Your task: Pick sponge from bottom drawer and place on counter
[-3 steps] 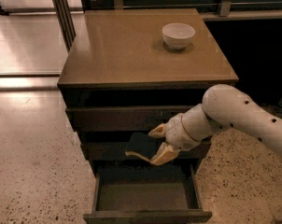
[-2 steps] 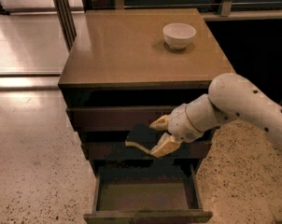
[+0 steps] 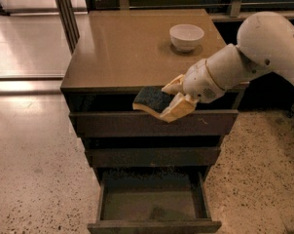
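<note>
My gripper point(image 3: 159, 100) is shut on the sponge point(image 3: 152, 99), a small dark flat pad held between cream fingers point(image 3: 176, 110). It hangs in front of the cabinet's top edge, just below the level of the counter point(image 3: 127, 48), near the front middle. The bottom drawer point(image 3: 154, 204) stands pulled open below, and its greenish-brown floor shows bare. My white arm point(image 3: 249, 52) reaches in from the right.
A white bowl point(image 3: 186, 36) stands on the counter at the back right. Two shut drawers point(image 3: 152, 123) lie above the open one. Speckled floor point(image 3: 35, 169) surrounds the cabinet. A dark metal post point(image 3: 65, 13) stands at the back left.
My gripper has risen with the sponge from the height of the middle drawer up to the counter's front edge, moving slightly right.
</note>
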You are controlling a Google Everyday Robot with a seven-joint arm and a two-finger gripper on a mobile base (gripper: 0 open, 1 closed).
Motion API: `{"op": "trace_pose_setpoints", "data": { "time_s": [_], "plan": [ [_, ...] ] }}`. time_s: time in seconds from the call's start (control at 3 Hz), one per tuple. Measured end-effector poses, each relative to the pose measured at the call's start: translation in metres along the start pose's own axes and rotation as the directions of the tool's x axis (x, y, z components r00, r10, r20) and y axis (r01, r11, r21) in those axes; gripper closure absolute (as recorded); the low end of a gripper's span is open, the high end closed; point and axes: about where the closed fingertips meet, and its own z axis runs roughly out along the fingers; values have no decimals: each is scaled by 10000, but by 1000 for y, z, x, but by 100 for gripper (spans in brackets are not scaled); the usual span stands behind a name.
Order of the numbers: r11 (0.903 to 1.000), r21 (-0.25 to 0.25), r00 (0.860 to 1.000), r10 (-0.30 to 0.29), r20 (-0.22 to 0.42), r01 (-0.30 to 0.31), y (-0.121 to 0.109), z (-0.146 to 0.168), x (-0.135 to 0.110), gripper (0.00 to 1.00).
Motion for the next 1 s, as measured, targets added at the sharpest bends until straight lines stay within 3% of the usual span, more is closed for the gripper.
{"op": "trace_pose_setpoints", "data": {
  "time_s": [0.33, 0.67, 1.0],
  "plan": [
    [9983, 569, 9993, -158, 326, 139, -21, -26, -17, 100],
    [9983, 570, 9993, -158, 326, 139, -21, -26, -17, 100],
    [9917, 1209, 9986, 395, 364, -437, -40, -28, -13, 100]
  ]
}}
